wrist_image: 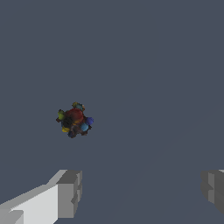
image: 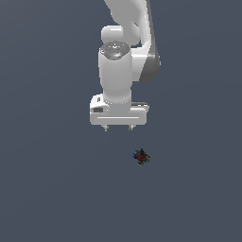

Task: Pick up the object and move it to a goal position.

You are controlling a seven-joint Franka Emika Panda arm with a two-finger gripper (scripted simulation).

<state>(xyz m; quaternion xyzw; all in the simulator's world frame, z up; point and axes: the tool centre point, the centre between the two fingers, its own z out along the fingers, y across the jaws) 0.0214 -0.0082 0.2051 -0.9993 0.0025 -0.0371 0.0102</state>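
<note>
Gripper point(image: 118, 128) spread apart, empty. Object point(image: 141, 156) on the floor at five o'clock from it, outside the fingers point(wrist_image: 69, 192). Risked: closing off-centre, nudging so tiny a cluster aside, likely rolling away.

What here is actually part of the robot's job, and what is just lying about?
Part of the job:
- the small multicoloured object, lying on the grey surface
- the gripper, open and empty, apart from the object

Just lying about:
- nothing else shows in either view
</note>
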